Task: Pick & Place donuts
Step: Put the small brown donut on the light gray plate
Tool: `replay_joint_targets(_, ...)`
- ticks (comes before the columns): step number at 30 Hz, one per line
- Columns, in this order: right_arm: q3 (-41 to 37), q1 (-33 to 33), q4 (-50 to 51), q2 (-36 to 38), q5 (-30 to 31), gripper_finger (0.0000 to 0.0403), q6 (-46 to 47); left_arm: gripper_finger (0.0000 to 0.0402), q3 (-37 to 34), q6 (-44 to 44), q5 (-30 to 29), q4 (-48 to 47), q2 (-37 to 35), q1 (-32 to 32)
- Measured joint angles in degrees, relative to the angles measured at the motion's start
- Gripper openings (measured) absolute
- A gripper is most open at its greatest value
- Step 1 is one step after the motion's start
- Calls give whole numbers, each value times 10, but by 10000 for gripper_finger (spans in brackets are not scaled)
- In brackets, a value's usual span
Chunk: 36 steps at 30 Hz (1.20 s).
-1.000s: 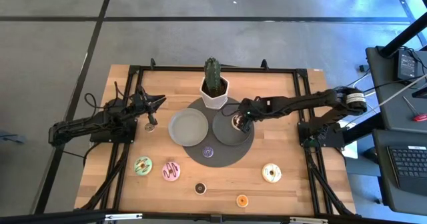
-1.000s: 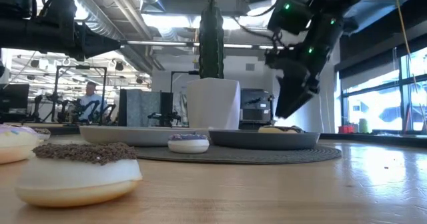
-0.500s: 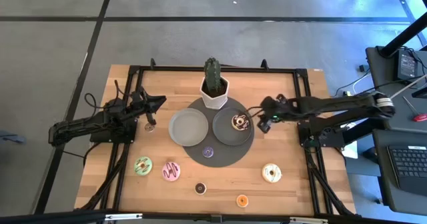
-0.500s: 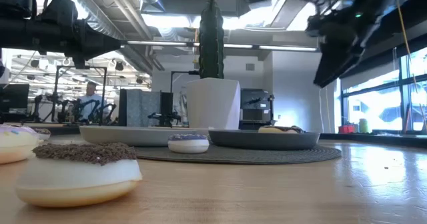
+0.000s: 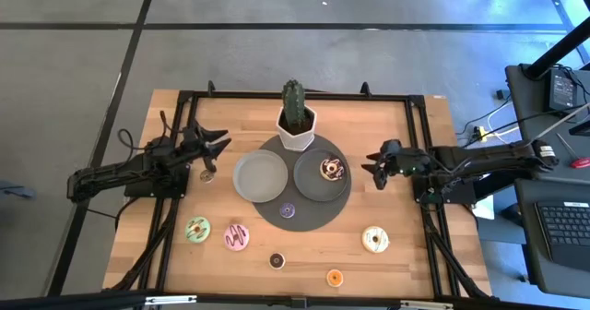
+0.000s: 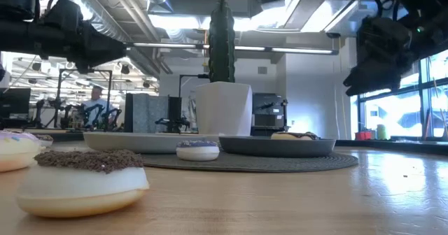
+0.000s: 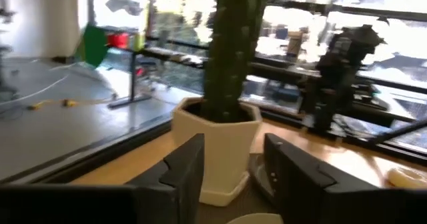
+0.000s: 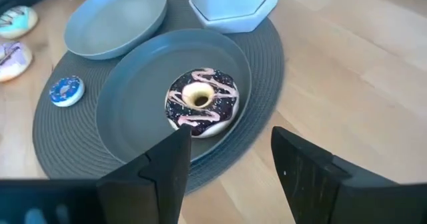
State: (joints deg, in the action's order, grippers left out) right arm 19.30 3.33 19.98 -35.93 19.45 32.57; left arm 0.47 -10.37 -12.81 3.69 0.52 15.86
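Observation:
A chocolate-brown donut (image 8: 200,104) with pink drizzle lies flat in the dark grey plate (image 5: 309,185) on the round mat. Right of that plate my right gripper (image 5: 373,164) hovers open, its fingers (image 8: 167,174) pointing back at the donut with nothing between them. My left gripper (image 5: 218,142) hangs open above the table's left part, facing the cactus pot (image 7: 220,141), also with nothing in it. A light grey plate (image 5: 258,174) holds nothing. A tiny purple donut (image 5: 287,209) rests on the mat. Green (image 5: 197,229), pink (image 5: 237,237), dark (image 5: 276,260), orange (image 5: 334,277) and cream (image 5: 374,239) donuts lie along the near side.
The white pot with the cactus (image 5: 295,121) stands at the mat's far edge, between the two arms. A small ring-like thing (image 5: 206,174) lies on the wood under my left gripper. Black frame rails run along the table's edges. Bare wood shows at the right, near the cream donut.
My right gripper has drawn back from over the dark plate toward the table's right edge and risen a little, staying open. The chocolate donut has stayed flat in the plate. My left gripper has opened where it hangs.

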Motion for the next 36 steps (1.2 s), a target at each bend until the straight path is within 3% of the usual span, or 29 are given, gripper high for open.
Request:
replay_joint_targets(10, -50, -2, -51, 8, 0, 209, -1, 216, 0, -34, -25, -5, 2, 0)
replay_joint_targets(15, -50, -2, -62, 8, 0, 209, -27, 212, 5, -59, 48, 25, 3, 0)
replay_joint_targets(18, -50, -2, -68, 8, 0, 209, -30, 205, 45, -70, 72, 10, 22, 0)
replay_joint_targets(21, -50, -2, -70, 8, 0, 209, -30, 197, 115, -71, 66, -83, 67, 0)
replay_joint_targets(28, -50, -2, -70, 8, 4, 209, -29, 182, 280, -108, -15, -398, 239, 0)
replay_joint_targets(36, -50, -2, -70, 8, 5, 209, -30, 168, 363, -67, 80, -547, 449, 0)
